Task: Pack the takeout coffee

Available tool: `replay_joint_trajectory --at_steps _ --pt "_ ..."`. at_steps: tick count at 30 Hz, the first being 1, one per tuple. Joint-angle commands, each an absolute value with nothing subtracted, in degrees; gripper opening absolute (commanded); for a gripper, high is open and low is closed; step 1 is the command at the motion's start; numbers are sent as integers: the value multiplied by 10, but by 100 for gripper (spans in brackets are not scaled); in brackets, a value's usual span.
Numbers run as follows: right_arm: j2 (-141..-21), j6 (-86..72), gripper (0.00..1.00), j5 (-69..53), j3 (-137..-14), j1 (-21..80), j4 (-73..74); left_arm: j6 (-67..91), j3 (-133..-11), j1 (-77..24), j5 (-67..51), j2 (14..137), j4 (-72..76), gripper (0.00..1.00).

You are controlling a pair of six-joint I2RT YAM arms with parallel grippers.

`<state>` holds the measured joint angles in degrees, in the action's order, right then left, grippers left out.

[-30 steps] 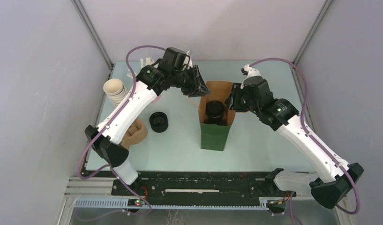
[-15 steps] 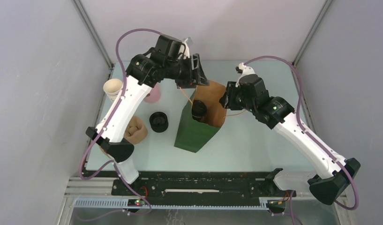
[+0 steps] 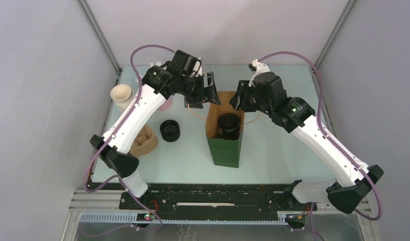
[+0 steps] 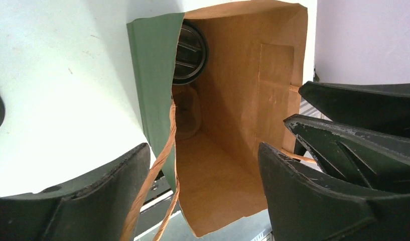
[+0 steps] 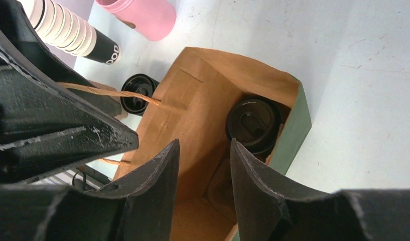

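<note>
The takeout coffee (image 3: pixel 229 123), a dark cup under a round black lid, stands inside the green paper bag (image 3: pixel 226 148) at mid-table. Its lid (image 4: pixel 189 52) shows against the green wall in the left wrist view, and as lid (image 5: pixel 253 122) in the right wrist view. My left gripper (image 3: pixel 205 93) hovers at the bag's back-left rim, open. The rim and a twisted handle (image 4: pixel 157 170) hang loose between its fingers (image 4: pixel 205 150). My right gripper (image 3: pixel 237 100) is over the bag's back-right rim. Its jaws (image 5: pixel 202 146) stand apart over the brown interior with nothing pinched.
A tilted stack of lidless cups (image 3: pixel 123 96) lies at the left edge, with a pink cup (image 3: pixel 165 104) beside it. A squat stack of black lids (image 3: pixel 169 130) and a brown paper holder (image 3: pixel 145 141) sit left of the bag. Cage posts stand at the back corners.
The left gripper opened and let go of the bag's rim. The bag, tipped to the right half a second ago, now stands upright. Both grippers stayed near its mouth.
</note>
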<state>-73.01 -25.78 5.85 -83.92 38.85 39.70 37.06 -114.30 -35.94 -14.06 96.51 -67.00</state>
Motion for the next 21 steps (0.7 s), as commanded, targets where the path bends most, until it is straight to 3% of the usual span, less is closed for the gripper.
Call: replay_joint_trajectory --at_steps 1,6,8,10,14,21 --pt "-741 -241 51 58 -864 400 402 361 -1134 -340 -122 929 -672 86" --pt "-746 -238 51 60 -867 404 406 364 -1172 -338 -127 955 -661 88" --pt "-749 -237 51 63 -872 404 408 365 -1221 -338 -98 988 -695 73" --pt "-750 -237 51 66 -875 404 409 357 -1264 -339 -60 1017 -734 68" --pt "-754 -234 51 70 -877 404 414 339 -1282 -340 -48 1019 -749 90" --pt "-755 -230 52 71 -875 400 415 333 -1262 -342 -20 1024 -756 88"
